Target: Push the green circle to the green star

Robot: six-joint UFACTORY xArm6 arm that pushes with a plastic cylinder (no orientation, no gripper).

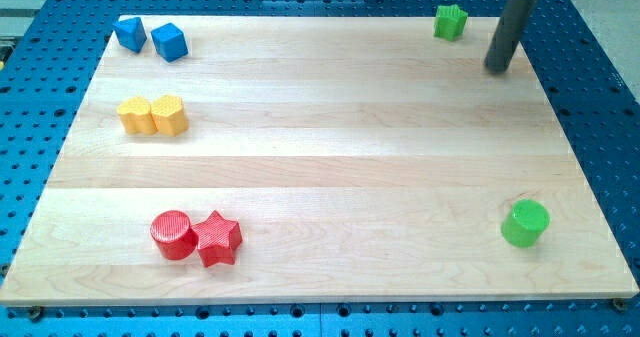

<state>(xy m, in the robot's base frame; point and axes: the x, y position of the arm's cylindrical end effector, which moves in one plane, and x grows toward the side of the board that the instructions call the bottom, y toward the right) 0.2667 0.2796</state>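
Observation:
The green circle [525, 223], a short green cylinder, stands near the view's bottom right corner of the wooden board. The green star [451, 22] sits at the view's top right, close to the board's top edge. My tip [497, 70] is at the lower end of the dark rod, to the right of and a little below the green star, apart from it. The tip is far above the green circle in the view and touches no block.
Two blue blocks [150, 37] lie at the top left. Two yellow blocks [152, 115] sit side by side at the left. A red cylinder [173, 234] and a red star [218, 239] touch at the bottom left. The wooden board [320, 157] lies on a blue perforated table.

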